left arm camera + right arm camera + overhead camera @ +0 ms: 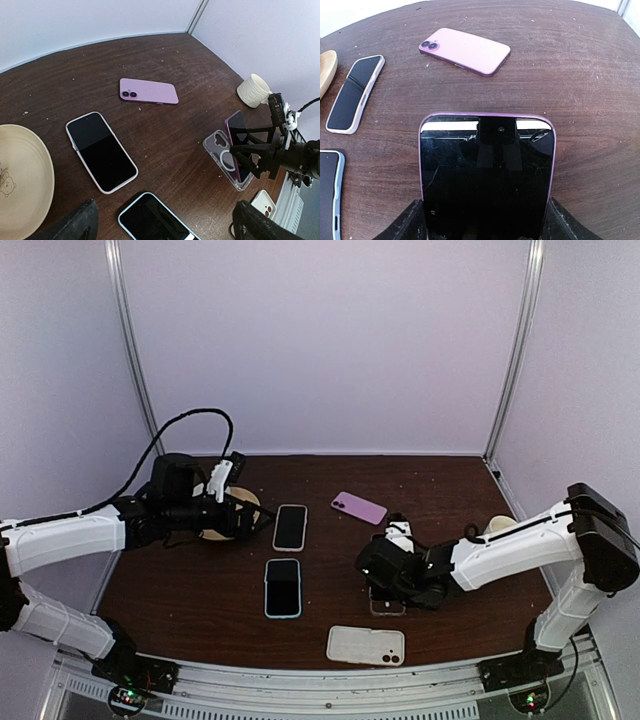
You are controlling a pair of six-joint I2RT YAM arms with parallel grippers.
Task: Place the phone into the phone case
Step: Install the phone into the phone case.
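Gripping purple-rimmed phone (487, 170) — black screen | right end effector (486, 224) clamped on it | left end effector (165, 222) apart

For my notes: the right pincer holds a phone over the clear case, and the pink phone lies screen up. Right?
No: the right pincer holds a phone over the clear case, but the pink phone lies screen down (right wrist view).

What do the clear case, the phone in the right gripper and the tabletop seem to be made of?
Phone case: clear glossy plastic; the wood shows through it. Phone in the right gripper: glossy glass front that mirrors the camera, purple rim of metal or plastic, cannot tell. Table: dark matt wood or wood-look laminate, with visible grain.
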